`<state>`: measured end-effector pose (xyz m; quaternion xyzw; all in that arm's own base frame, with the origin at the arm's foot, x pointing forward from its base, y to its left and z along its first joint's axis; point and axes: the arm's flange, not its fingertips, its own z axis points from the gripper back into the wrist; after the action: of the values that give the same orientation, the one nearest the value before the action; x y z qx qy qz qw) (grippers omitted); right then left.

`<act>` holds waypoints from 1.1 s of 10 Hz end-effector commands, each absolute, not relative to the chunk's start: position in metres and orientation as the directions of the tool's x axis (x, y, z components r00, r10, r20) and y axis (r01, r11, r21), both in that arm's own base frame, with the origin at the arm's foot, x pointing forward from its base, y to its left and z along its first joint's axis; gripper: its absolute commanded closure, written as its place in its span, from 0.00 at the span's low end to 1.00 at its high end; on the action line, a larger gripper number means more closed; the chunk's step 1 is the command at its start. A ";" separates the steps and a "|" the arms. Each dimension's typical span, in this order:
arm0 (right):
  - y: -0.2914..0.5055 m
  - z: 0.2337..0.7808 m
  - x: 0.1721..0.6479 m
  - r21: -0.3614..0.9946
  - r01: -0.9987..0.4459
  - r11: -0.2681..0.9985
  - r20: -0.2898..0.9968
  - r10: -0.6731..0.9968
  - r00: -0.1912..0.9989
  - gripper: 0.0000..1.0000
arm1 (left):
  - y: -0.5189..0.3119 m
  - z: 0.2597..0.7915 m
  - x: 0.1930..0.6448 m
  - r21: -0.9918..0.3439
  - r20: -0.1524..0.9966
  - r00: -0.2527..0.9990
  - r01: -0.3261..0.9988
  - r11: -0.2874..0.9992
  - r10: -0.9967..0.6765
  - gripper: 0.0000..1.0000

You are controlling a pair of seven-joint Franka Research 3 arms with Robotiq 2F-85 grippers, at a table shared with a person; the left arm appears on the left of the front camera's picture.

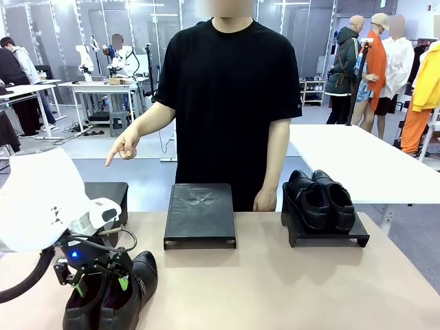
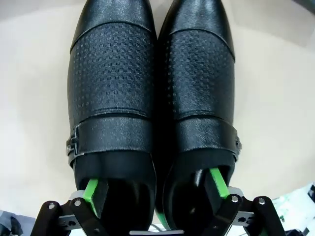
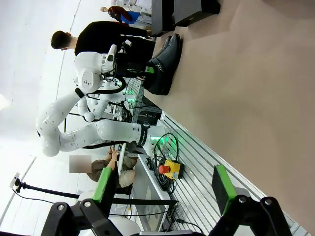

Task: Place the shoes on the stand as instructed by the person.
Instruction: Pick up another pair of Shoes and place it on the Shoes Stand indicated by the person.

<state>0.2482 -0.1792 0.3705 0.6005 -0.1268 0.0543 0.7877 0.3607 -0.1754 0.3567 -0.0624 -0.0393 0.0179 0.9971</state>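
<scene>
A pair of glossy black buckled shoes stands side by side at the table's near left; it also fills the left wrist view and sits small in the right wrist view. My left gripper is down on this pair, open, one green-padded finger inside each shoe's opening, the adjoining inner walls between them and untouched. A second pair of shoes rests on the right stand. The person's hand points down at the left stand. My right gripper is open and holds nothing.
A bare black middle stand sits at the table's far edge, with the person's other hand resting beside it. The tan tabletop lies between the stands and my arms. A white table stands behind on the right.
</scene>
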 end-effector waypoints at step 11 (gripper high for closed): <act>-0.178 0.374 0.245 0.932 -0.244 0.268 0.271 -0.067 0.960 0.00 | -0.151 0.329 0.273 -0.062 0.049 0.998 0.039 0.997 -0.036 1.00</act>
<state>0.2482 -0.1791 0.3705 0.6004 -0.1266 0.0544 0.7878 0.3396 -0.1901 0.3477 -0.0264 -0.0168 -0.0150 0.9994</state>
